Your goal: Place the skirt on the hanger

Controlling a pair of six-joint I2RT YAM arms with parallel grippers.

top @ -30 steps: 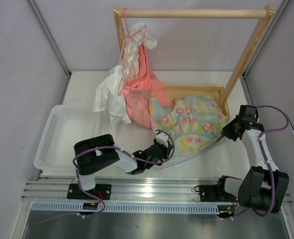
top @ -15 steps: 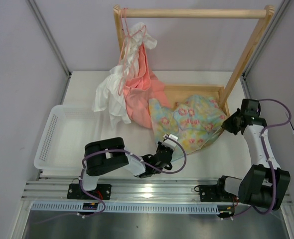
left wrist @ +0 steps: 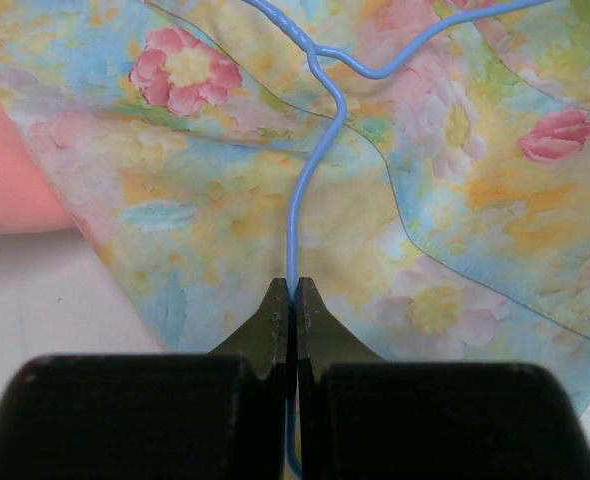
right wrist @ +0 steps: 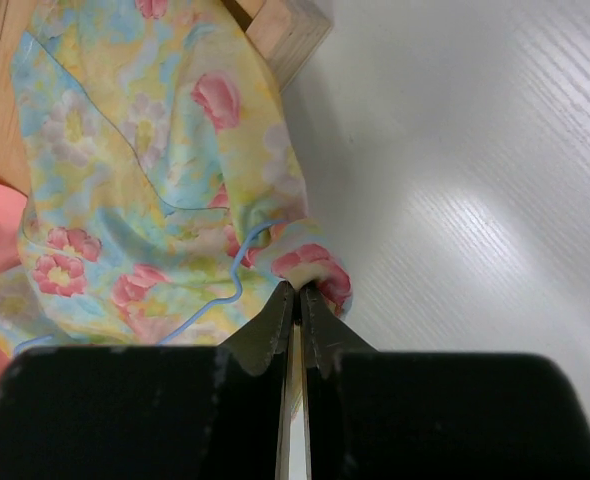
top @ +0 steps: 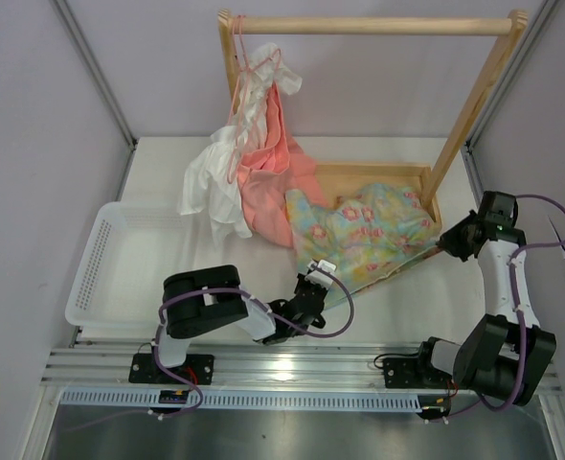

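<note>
Hanger [left wrist: 297, 215] inside tight left hand [left wrist: 292, 292]

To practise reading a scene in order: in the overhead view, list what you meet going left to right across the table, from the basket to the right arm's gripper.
white basket → white garment → salmon-pink garment → flowered skirt → right gripper

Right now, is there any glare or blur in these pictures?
Top external: even light, with a glare spot on the near metal rail. Left wrist: hanger and skirt sharp, the left gripper a featureless black mass. Right wrist: streaky sheen on the white table.
</note>
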